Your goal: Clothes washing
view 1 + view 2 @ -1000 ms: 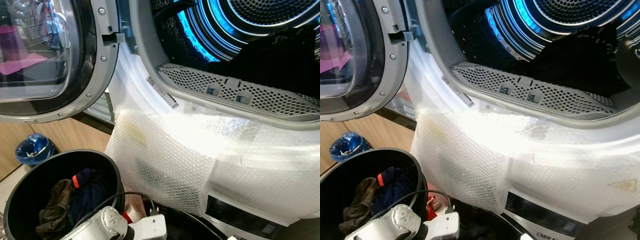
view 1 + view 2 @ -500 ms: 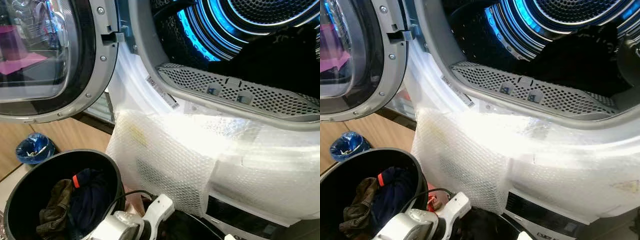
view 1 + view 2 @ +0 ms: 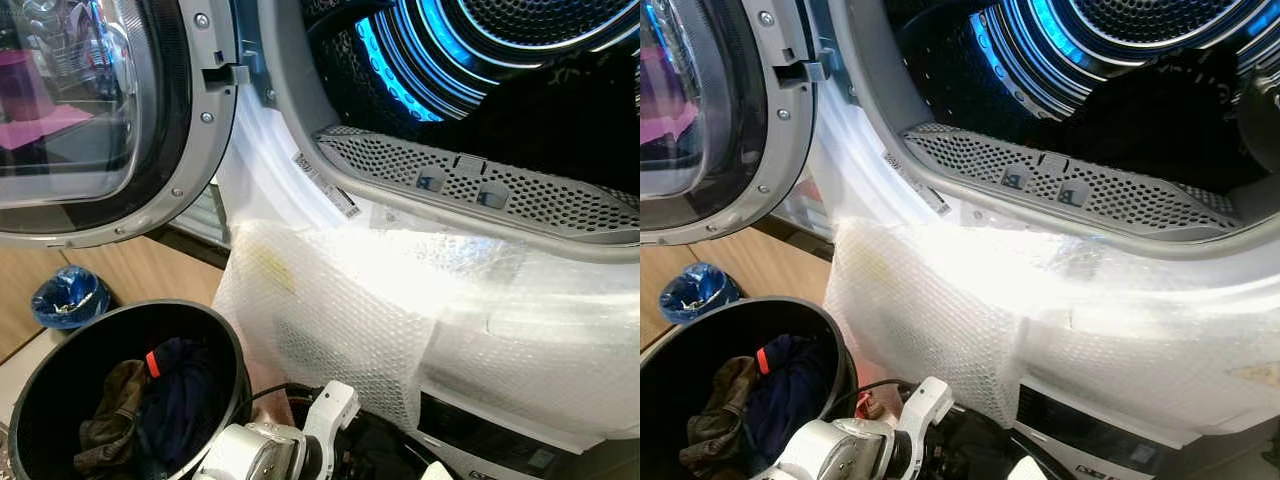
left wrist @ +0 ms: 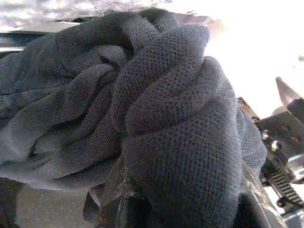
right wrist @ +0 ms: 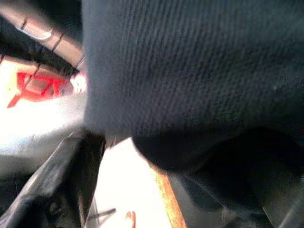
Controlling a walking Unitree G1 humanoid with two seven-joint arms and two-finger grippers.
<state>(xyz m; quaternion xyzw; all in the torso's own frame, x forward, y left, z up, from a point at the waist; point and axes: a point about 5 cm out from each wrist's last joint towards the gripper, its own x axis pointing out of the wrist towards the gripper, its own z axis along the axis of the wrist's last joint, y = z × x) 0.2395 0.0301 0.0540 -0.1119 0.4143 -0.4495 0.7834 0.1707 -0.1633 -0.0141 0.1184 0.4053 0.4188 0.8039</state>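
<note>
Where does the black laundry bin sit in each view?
Left eye view: black laundry bin at lower left.
Right eye view: lower left corner, partly cut off.
Wrist views: dark cloth up close; bin cannot be made out.
Shared landmark: blue bag beside the bin.

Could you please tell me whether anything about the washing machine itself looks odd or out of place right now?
Yes. A sheet of bubble wrap is draped over the front of the washing machine, just below the open drum, and partly covers the dark panel underneath. It looks like packing that was never taken off.
</note>
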